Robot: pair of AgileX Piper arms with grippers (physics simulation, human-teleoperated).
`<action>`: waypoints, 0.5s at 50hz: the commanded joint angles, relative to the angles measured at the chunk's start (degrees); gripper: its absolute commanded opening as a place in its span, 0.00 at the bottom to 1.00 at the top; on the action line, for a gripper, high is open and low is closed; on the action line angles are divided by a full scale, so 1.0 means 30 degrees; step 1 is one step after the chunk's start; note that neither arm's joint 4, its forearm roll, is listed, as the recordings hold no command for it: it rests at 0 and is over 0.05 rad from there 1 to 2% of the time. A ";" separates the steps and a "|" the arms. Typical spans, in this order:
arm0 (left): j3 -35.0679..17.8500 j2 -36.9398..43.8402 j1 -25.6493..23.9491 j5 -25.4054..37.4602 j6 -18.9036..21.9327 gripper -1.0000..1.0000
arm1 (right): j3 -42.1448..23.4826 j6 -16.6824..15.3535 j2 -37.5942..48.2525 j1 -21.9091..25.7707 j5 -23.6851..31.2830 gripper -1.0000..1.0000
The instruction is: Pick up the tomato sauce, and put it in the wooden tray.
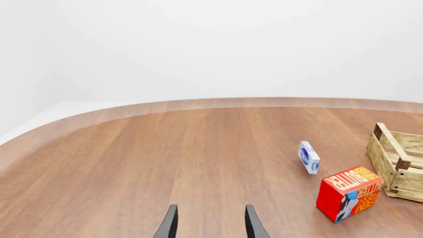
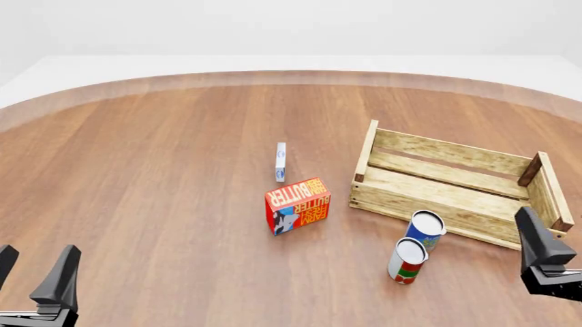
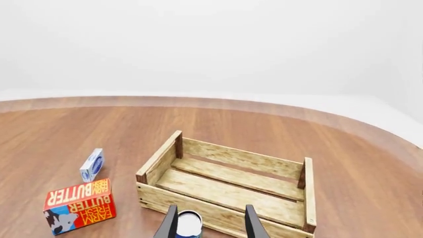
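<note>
While the tomato sauce (image 2: 407,261) stands upright, the right hand (image 2: 543,262) hovers nearby.

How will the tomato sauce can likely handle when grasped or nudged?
The tomato sauce looks like a rigid, upright cylinder, so probably firm to grip. Being taller than wide, it may tip, then roll. The blue-labelled can stands close, so it could get bumped.

Wooden tray (image 2: 452,178): pale rough slats w/ darker corner posts, matt; table (image 2: 163,177) is smooth reddish-brown wood w/ a soft sheen. Tomato sauce (image 2: 407,261) and the blue can (image 2: 424,230) have silver-white metal-looking tops (labels fairly glossy). Butter box (image 2: 298,205) looks like printed card, gripper fingers (image 2: 56,278) matt black.
</note>
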 commanded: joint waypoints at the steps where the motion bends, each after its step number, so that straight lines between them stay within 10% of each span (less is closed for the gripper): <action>1: -0.0002 0.0004 0.0000 -0.0001 0.0000 1.00 | -0.5217 0.0393 0.4814 0.0690 0.2201 1.00; 20: -0.0002 0.0004 0.0000 -0.0001 0.0000 1.00 | -1.2300 0.4937 1.0360 0.3279 0.8883 1.00; 25: -0.0002 0.0004 0.0000 -0.0001 0.0000 1.00 | -1.3275 0.4543 1.0992 0.3447 0.9821 1.00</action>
